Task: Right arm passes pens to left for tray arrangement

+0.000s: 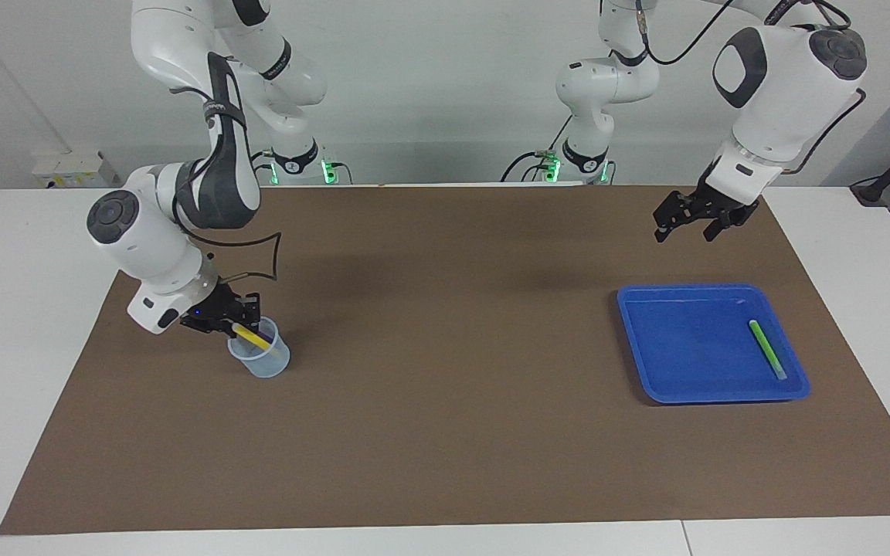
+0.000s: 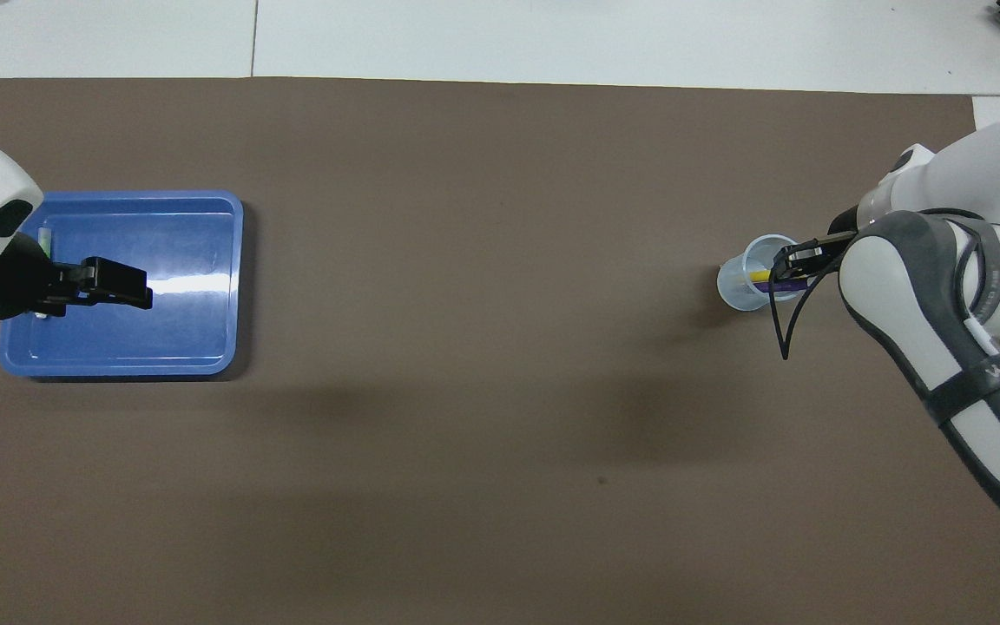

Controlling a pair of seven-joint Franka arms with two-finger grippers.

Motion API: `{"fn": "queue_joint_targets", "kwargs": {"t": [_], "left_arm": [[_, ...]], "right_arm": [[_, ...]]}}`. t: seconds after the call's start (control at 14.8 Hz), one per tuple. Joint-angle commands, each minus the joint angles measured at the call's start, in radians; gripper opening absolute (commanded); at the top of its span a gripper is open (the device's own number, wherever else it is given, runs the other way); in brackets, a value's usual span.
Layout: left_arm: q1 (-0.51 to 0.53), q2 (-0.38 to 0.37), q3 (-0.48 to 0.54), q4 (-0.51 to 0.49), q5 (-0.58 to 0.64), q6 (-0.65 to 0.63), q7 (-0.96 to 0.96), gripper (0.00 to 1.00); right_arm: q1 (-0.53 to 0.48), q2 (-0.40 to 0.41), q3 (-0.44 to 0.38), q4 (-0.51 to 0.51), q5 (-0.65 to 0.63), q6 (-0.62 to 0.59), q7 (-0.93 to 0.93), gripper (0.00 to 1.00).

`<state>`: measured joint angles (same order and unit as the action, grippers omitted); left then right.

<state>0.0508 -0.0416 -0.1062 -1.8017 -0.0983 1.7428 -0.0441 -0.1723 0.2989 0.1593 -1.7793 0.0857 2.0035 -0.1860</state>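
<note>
While the right gripper [image 1: 238, 318] hangs over the rim of the small translucent cup [image 1: 259, 358] at the right arm's end of the table, its fingertips are still part open by the upper end of the yellow pen [image 1: 253, 337], whose lower end slants down into the cup. The purple pen [image 2: 779, 283] shows only as a dark sliver in the cup beside the yellow one. The cup stands upright on the brown mat [image 1: 445, 432].

To draw the pen out well, I judge that the lift should follow the pen's own slant, so that the shaft slides clear instead of levering against the rim and tipping the light cup or dragging the purple pen along. The hold will sit near one end, so the pen may swing once free; a slow, steady carry toward the middle of the mat would leave plenty of bare shaft for the other arm to take.

The left gripper [image 1: 688, 222] waits in the air over the blue tray [image 1: 646, 347], fingers spread apart and holding nothing. The green pen [image 1: 766, 349] already lies in the tray, alongside the rim at the left arm's end.
</note>
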Motion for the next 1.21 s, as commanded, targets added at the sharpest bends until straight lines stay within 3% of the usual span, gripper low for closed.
{"fn": "queue_joint_targets", "kwargs": {"t": [0.0,0.88,1.15], "left_arm": [[-0.006,-0.017,0.008,-0.013,0.003,-0.006,-0.013,1.0],[-0.012,-0.018,0.008,-0.013,0.005,-0.006,-0.013,1.0],[-0.015,-0.017,0.008,-0.011,0.005,-0.005,-0.014,1.0]], "right_arm": [[-0.006,-0.03,0.003,-0.038,0.002,0.018,-0.032,0.37],[-0.007,-0.027,0.003,-0.019,0.0,0.017,-0.03,0.07],[-0.006,-0.034,0.003,0.021,0.0,-0.028,-0.026,0.02]]}}
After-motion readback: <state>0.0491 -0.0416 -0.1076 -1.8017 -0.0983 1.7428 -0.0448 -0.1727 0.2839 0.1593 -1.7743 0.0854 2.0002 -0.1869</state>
